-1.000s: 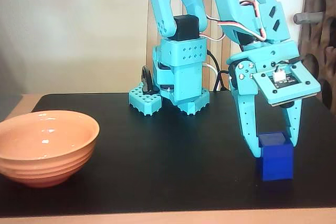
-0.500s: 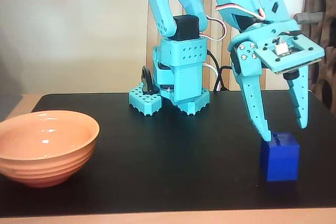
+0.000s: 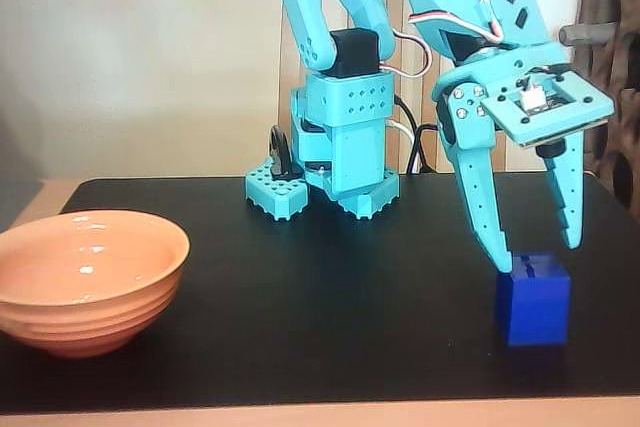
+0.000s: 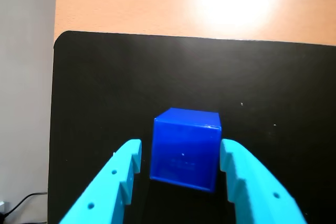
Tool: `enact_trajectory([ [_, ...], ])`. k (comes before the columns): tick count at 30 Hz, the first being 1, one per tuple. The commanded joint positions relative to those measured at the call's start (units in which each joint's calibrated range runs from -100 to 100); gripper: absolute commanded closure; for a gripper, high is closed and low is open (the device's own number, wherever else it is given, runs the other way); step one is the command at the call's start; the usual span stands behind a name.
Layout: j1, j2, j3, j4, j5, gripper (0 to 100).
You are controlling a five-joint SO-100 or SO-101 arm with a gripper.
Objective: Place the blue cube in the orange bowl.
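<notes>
In the fixed view, one blue cube (image 3: 533,299) sits on the black worktop (image 3: 300,287) at the right, and one orange bowl (image 3: 88,277) stands well apart from it at the far left, upright and with nothing in it. Between them the dark surface is bare, so nothing lies across the stretch from cube to bowl. The single turquoise arm's base (image 3: 335,157) stands at the back of the worktop, behind that stretch. The tool (image 3: 538,252) hangs over the cube, released, its two fingers spread with their tips at about the level of the cube's top face.

In the wrist view, the same cube (image 4: 185,148) rests on the black worktop (image 4: 105,87), between the two fingers (image 4: 123,174). A narrow dark gap shows only on the left side, so the fingers do not grip it.
</notes>
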Motion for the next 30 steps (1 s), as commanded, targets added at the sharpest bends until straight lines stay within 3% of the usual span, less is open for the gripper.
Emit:
enact_trajectory([
  [1, 0.2, -3.5, 0.0, -1.2, -0.4, 74],
  [30, -0.1, 8.6, 0.0, -5.1, -0.3, 76],
])
